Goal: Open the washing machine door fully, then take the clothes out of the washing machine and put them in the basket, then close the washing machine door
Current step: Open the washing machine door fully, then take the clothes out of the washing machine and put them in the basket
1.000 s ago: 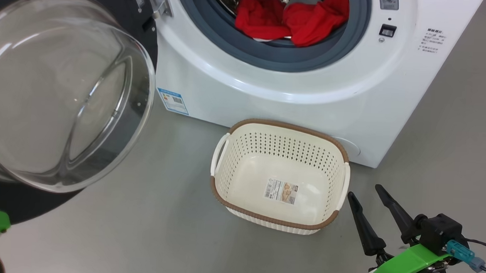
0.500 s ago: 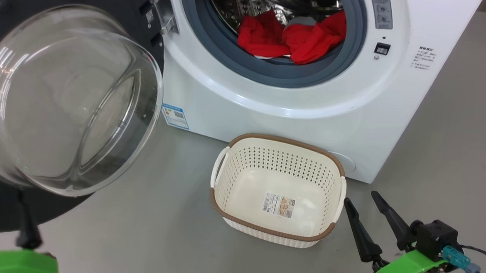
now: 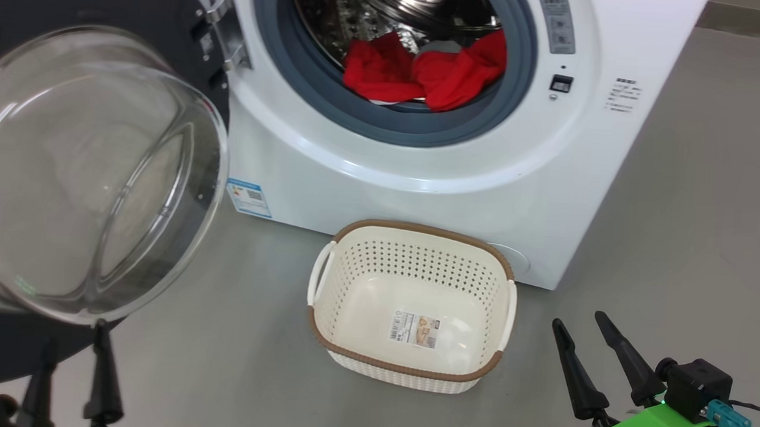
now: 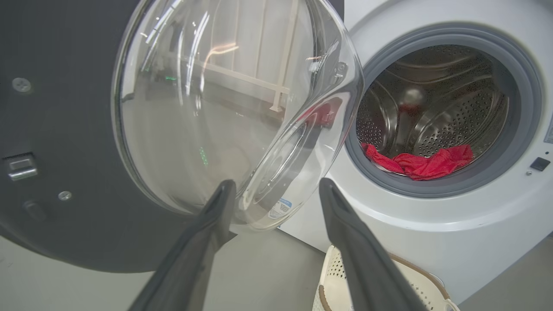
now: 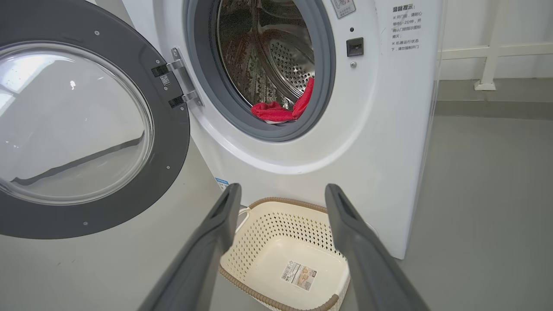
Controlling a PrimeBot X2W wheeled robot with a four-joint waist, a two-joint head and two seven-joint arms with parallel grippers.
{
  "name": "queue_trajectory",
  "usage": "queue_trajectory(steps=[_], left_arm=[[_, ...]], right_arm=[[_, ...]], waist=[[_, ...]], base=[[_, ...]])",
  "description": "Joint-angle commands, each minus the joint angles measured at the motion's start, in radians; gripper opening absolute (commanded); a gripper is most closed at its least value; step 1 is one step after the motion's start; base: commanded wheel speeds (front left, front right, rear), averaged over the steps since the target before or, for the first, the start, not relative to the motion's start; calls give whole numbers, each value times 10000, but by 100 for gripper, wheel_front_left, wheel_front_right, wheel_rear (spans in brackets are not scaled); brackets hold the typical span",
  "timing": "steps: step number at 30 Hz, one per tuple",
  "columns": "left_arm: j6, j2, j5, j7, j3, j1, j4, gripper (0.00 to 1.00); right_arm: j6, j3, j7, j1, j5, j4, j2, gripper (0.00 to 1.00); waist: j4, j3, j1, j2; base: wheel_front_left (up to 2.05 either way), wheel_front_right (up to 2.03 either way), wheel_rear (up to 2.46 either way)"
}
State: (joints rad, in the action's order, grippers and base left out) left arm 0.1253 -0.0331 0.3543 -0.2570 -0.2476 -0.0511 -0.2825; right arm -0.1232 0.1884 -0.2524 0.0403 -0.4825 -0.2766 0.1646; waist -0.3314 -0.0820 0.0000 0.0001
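Washing machine door [image 3: 89,179], swung wide on its hinge at the left of the washing machine [image 3: 421,176], with the drum mouth fully exposed; the opening step is judged complete. The left gripper [image 4: 276,183] is shown just below the door's lower edge, its fingers spread wide and nothing held between them. The right gripper [image 3: 577,318] is held low on the right, near the basket [image 3: 412,227], and is likewise spread wide and empty. The clothes [image 3: 426,76], red with a little white, are heaped at the front of the perforated drum [image 4: 432,112] and partly draped on the grey gasket [image 3: 417,127]. The basket is set on the floor [image 3: 711,224] directly before the machine, under the mouth, and is empty but for a paper label [image 3: 416,328].

The step in hand is judged to be the reach for the clothes. The left gripper is best drawn clear of the door first, so that the door is not nudged. The fingers should be closed on a thick fold rather than a thin edge. The bundle should be lifted over the gasket lip before it is pulled outward, since cloth may catch there. Release is best made low over the basket's middle, lest trailing cloth hang over the rim.
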Motion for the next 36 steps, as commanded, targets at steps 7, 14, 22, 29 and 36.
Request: queue_trajectory(steps=[7,14,22,29,36], left_arm=[[53,-290,-63,-48,681,55,418,100],[53,-468,-56,-48,1347,79,667,100],[53,-692,57,-48,1909,144,1010,100],[53,-778,154,-48,2234,154,1089,100],[54,-805,396,-48,2417,222,1024,100]], right_arm=[[-75,-54,-93,-149,-17,371,-5,100],[-75,-277,-93,-206,1,435,-41,100],[-75,-734,-93,-278,52,581,-36,100],[-75,-1141,-93,-383,91,677,30,100],[-75,-1566,-93,-751,98,809,19,100]], waist=[[608,-34,0,-1],[1127,-93,0,-1],[1867,-182,0,-1],[2398,-187,0,-1],[2729,-65,0,-1]], base=[[0,0,0],[0,0,0],[0,0,0],[0,0,0],[0,0,0]])
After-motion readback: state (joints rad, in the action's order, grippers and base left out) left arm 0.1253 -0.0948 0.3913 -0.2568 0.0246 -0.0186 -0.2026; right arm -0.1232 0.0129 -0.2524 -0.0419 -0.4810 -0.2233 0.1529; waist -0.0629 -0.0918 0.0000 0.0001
